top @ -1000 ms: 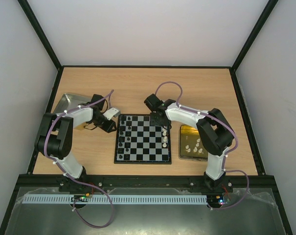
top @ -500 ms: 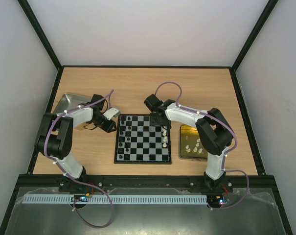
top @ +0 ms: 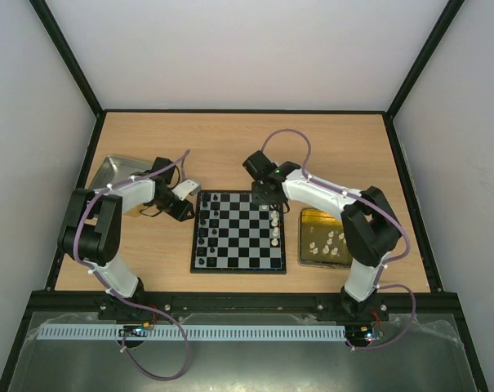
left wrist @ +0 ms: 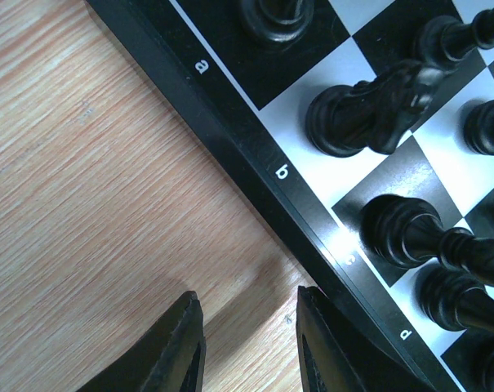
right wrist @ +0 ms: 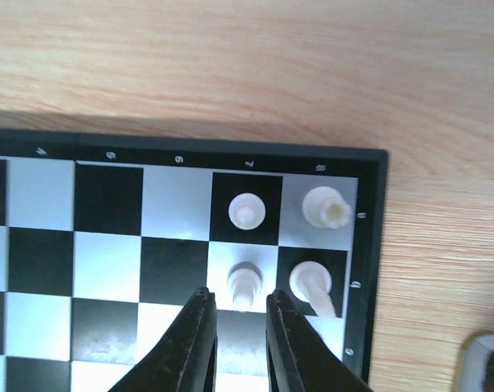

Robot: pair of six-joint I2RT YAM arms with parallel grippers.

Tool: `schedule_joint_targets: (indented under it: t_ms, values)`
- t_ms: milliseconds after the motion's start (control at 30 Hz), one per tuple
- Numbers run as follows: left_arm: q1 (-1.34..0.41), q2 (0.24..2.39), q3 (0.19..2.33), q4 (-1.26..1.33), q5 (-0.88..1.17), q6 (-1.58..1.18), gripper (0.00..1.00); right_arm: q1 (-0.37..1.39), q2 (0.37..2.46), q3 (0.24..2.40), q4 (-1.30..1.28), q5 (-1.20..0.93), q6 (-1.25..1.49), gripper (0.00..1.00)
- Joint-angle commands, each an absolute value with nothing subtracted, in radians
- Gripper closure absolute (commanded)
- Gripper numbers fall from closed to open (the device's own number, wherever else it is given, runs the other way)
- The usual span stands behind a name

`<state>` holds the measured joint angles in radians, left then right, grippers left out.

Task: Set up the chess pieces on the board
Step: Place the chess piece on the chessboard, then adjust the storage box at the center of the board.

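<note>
- The board (top: 237, 269) lies in the middle of the wooden table (top: 230, 147), between the two arms.
- Black chess pieces (left wrist: 369, 114) stand along its left edge, and a few white ones (right wrist: 324, 206) stand at its far right corner.
- The left gripper (left wrist: 245, 299) hangs over bare wood just beside the board's left rim, jaws apart and holding nothing.
- The right gripper (right wrist: 237, 300) is above the white corner, jaws only slightly parted. A white pawn (right wrist: 245, 284) stands on its square in the gap and does not look clamped.
- More white pieces lie in the gold tray (top: 312, 220) to the right of the board.
</note>
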<state>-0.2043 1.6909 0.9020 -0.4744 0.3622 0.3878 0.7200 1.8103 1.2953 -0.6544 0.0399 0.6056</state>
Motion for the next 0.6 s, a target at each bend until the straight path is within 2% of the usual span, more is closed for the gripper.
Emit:
schedule_joint_targets:
  t_ms: [0, 300, 567]
  values:
    - [-0.199, 1.732, 0.859, -0.494, 0.316, 0.384, 0.67, 0.715, 1.687, 1.312, -0.734, 0.113, 0.626, 0.83]
    - [-0.198, 1.731, 0.862, -0.497, 0.322, 0.384, 0.67, 0.659, 1.428, 1.079, -0.837, 0.196, 0.753, 0.83]
    - [-0.199, 1.726, 0.870, -0.501, 0.337, 0.384, 0.67, 0.567, 1.288, 0.923, -0.843, 0.143, 0.785, 0.83]
